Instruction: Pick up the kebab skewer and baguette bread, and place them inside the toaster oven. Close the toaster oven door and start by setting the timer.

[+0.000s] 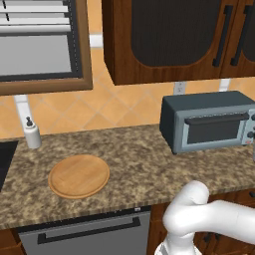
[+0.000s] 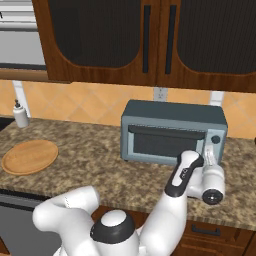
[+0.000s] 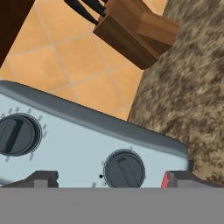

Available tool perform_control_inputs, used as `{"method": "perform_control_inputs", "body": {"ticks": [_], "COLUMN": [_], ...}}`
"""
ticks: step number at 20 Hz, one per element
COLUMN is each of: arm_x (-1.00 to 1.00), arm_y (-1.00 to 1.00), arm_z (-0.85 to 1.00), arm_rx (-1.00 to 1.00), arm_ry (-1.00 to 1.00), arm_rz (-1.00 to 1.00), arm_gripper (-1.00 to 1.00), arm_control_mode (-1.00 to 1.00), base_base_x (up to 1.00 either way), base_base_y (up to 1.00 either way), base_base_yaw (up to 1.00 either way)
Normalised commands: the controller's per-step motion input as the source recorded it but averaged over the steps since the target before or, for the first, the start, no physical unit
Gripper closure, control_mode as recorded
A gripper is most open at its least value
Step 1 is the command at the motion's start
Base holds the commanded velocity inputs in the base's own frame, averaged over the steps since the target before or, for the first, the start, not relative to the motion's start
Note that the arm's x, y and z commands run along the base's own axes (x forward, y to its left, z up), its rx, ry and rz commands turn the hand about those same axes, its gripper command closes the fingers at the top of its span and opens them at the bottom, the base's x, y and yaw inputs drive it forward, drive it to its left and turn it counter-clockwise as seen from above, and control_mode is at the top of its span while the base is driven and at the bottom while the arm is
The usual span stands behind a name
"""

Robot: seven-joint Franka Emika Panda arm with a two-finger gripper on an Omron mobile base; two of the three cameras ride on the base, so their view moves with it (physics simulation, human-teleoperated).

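The blue-grey toaster oven (image 1: 209, 122) (image 2: 172, 132) stands on the granite counter against the tiled wall. The toaster oven door (image 1: 214, 128) (image 2: 165, 142) is shut, its bar handle along the top. My gripper (image 2: 210, 156) (image 3: 109, 179) is open and held close to the oven's right front panel. In the hand view a lower knob (image 3: 124, 169) sits between my two fingertips (image 3: 43, 178), with a second knob (image 3: 17, 135) to the left; neither is touched. The kebab skewer and baguette bread are out of view.
A round wooden board (image 1: 78, 175) (image 2: 30, 156) lies bare on the counter to the left. A soap dispenser (image 1: 32, 132) (image 2: 20, 115) stands by the wall. A wooden knife block (image 3: 135, 30) stands beyond the oven's right side. Dark cabinets (image 2: 145, 40) hang overhead.
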Motion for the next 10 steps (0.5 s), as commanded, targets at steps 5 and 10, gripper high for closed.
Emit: {"method": "perform_control_inputs", "body": {"ticks": [5,10], "arm_x": [0.00,0.00], "arm_y": [0.00,0.00], "arm_z": [0.00,0.00], "arm_rx": [0.00,0.00], "arm_ry": [0.01,0.04], "arm_rz": [0.00,0.00], "arm_gripper": [-1.00,-1.00], "arm_control_mode": [-1.00,-1.00], "base_base_x": [0.00,0.00], "base_base_y": [0.00,0.00], "base_base_yaw": [0.00,0.00]}}
